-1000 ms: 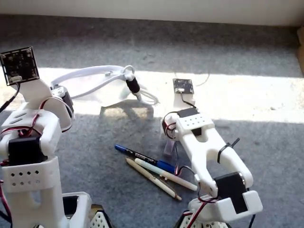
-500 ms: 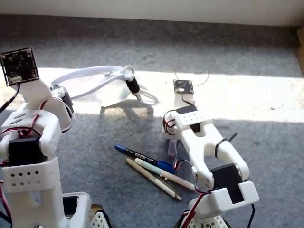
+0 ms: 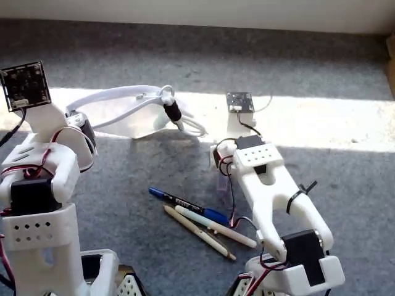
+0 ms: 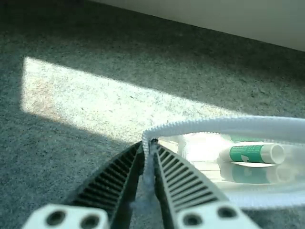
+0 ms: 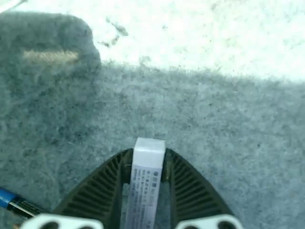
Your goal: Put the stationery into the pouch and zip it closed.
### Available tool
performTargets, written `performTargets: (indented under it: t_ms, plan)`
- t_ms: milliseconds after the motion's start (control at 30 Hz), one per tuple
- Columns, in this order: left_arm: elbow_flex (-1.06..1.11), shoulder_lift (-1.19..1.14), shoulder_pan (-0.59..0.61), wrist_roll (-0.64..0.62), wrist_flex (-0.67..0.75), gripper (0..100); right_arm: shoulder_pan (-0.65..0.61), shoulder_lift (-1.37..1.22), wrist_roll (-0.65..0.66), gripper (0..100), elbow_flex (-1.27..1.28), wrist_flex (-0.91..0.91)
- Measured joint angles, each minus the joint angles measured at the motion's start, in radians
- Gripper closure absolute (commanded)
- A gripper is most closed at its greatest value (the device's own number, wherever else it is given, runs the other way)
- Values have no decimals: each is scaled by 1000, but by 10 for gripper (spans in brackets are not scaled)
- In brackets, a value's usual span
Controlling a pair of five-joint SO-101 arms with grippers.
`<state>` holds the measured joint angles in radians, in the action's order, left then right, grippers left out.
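The clear pouch (image 3: 123, 111) lies open at the back left, its white zipper edge (image 4: 214, 126) curving past a green and white tube (image 4: 252, 153) inside. My left gripper (image 4: 148, 145) is shut on the pouch's zipper edge at its near left end (image 3: 83, 126). My right gripper (image 5: 145, 155) is shut on a small white eraser (image 5: 144, 183), held just above the carpet just beyond the pens (image 3: 222, 185). A blue pen (image 3: 185, 205), a white pen (image 3: 216, 227) and a beige pen (image 3: 199, 233) lie side by side on the carpet in front.
Grey carpet (image 3: 345, 172) covers the floor, with a bright sunlit strip across the back. The pouch's black zipper pull and white cord (image 3: 174, 114) lie at its right end. A blue pen tip (image 5: 7, 198) shows beside my right gripper.
My right arm has stretched a little farther back, toward the sunlit strip, carrying the eraser. The left arm and the pouch have stayed put.
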<state>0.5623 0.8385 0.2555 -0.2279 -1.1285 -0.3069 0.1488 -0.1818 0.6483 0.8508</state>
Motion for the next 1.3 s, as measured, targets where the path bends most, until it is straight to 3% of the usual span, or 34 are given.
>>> performTargets:
  t_ms: [333,933,1300]
  plan:
    - [0,0,-21,38,0,989,78,40,2,988,2,0]
    - [0,0,-107,94,0,992,84,44,2,989,2,0]
    - [0,2,-153,115,0,992,135,302,3,989,34,0]
